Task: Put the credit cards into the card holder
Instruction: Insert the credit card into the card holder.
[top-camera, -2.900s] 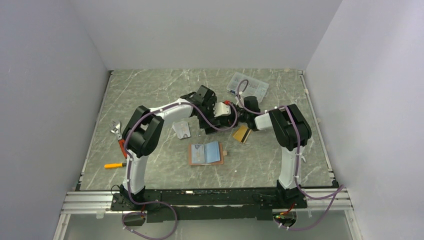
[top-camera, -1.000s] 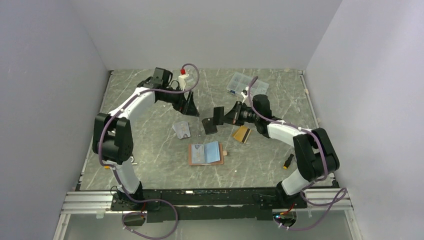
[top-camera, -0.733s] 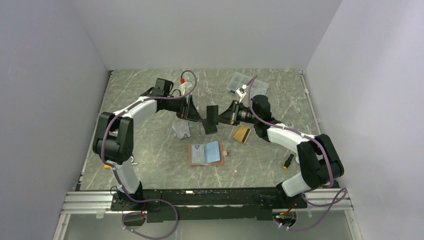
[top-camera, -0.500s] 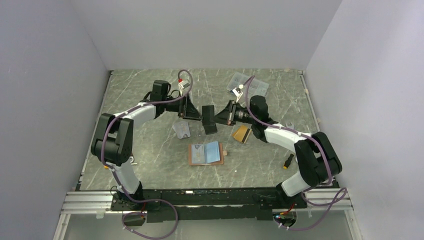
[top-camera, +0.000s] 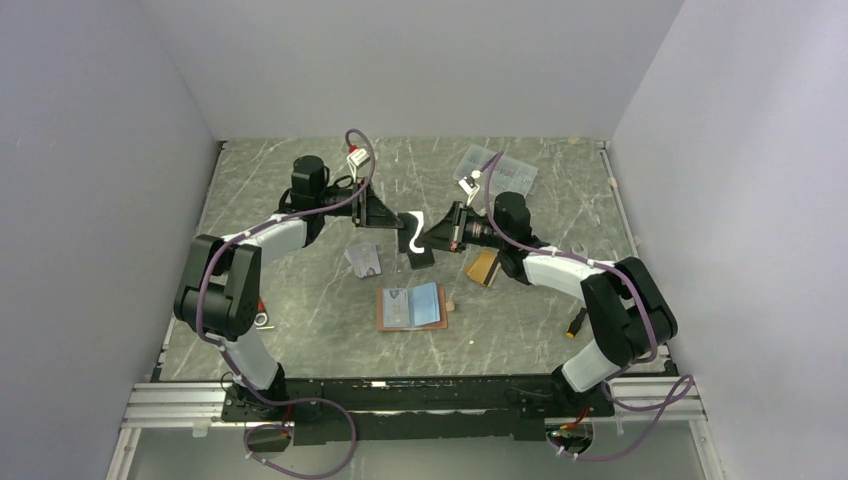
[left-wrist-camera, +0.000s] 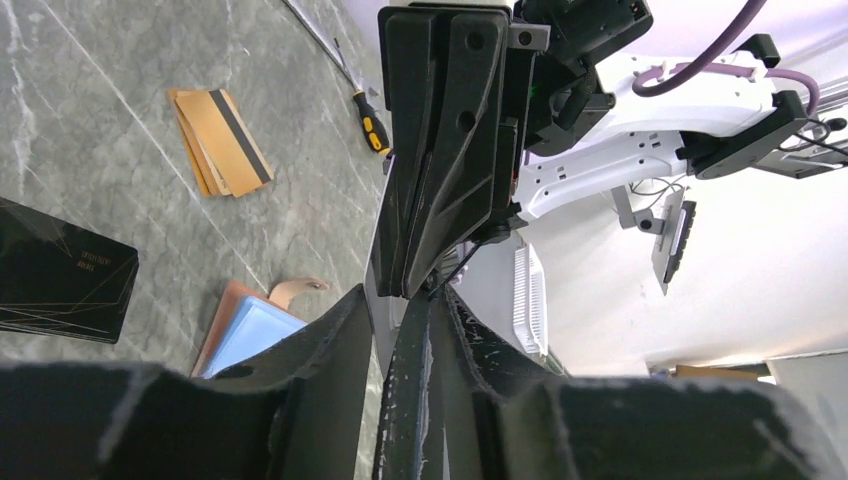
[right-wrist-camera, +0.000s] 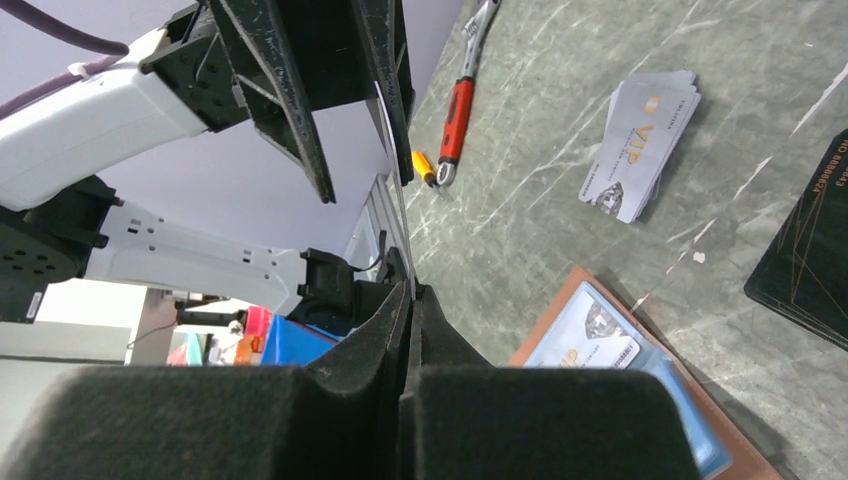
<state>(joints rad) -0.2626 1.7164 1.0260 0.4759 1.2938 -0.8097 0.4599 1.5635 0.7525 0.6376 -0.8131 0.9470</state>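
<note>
My right gripper (top-camera: 437, 231) (right-wrist-camera: 412, 290) is shut on a thin black credit card (top-camera: 412, 228) (right-wrist-camera: 398, 180) and holds it on edge above the table. The left gripper (top-camera: 393, 217) (left-wrist-camera: 405, 295) faces it, its jaws narrowed round the card's (left-wrist-camera: 382, 340) other end with a gap still showing. The card catches a curved white glare in the top view. The open tan card holder (top-camera: 412, 307) (left-wrist-camera: 250, 325) (right-wrist-camera: 600, 340) lies below with a card in its blue pocket. Orange-gold cards (top-camera: 484, 267) (left-wrist-camera: 220, 135) and silver cards (top-camera: 363, 260) (right-wrist-camera: 645, 145) lie on the table.
A small black rectangle (top-camera: 420, 258) (left-wrist-camera: 60, 285) (right-wrist-camera: 810, 250) lies under the grippers. A clear compartment box (top-camera: 495, 168) stands at the back. A yellow-black screwdriver (top-camera: 577, 322) (left-wrist-camera: 370, 120) lies right. A red-handled wrench (right-wrist-camera: 458, 110) lies left.
The left gripper rose and turned to meet the card in the right gripper, and its jaws narrowed around it. The card now catches a curved white glare. The right gripper closed.
</note>
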